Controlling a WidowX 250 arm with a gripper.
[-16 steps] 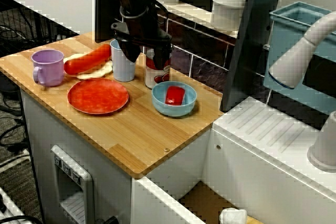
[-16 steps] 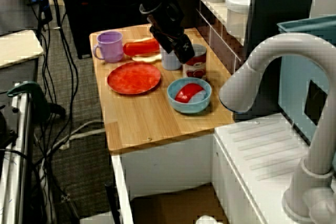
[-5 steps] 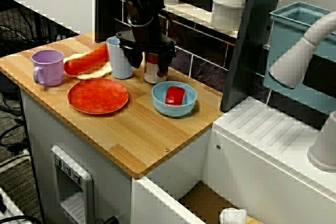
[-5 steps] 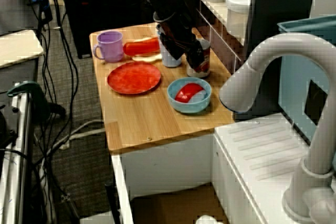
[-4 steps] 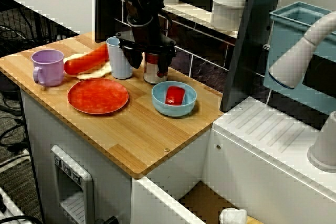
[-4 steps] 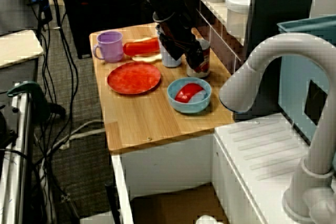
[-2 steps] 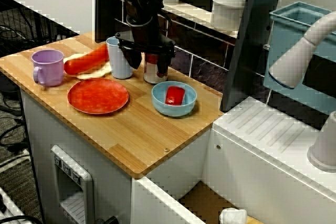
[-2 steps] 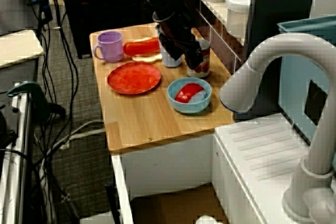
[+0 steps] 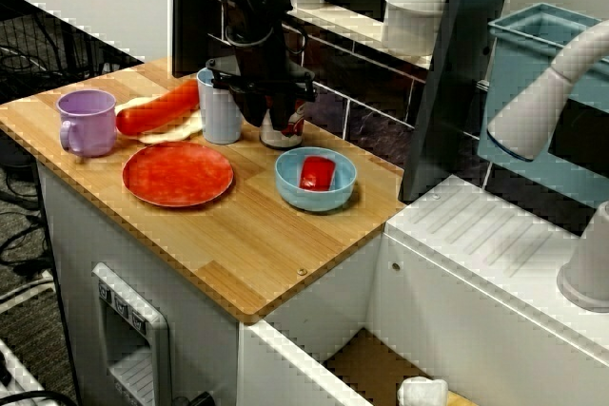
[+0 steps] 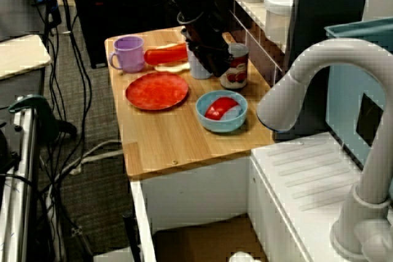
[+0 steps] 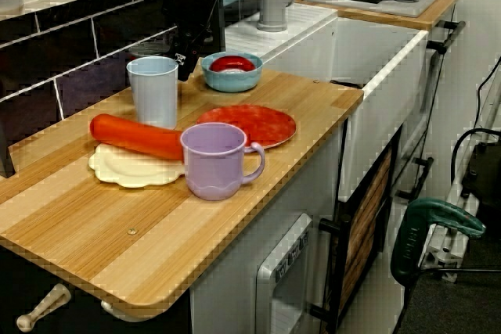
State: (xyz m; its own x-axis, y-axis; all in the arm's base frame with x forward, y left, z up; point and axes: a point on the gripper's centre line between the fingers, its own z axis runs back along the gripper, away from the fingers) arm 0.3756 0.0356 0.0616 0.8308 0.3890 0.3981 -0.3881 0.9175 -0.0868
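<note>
arm (image 9: 249, 7): all black, jointed | wrist: bulky rounded black housing | fingers (image 9: 253, 102): two, black, blunt

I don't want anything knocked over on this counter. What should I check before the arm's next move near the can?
1. Can upright on the counter: ok.
2. Tool gripping the can: cannot tell; it sits close against the can and its jaws are lost in the dark.
3. Room beside the tool: not ok; the pale blue cup stands right next to it.
4. Bowl clear of the can: ok; it sits in front of the can, apart from it, with a red piece inside.
5. Red plate clear of the tool: ok; it lies nearer the counter's front edge.
</note>
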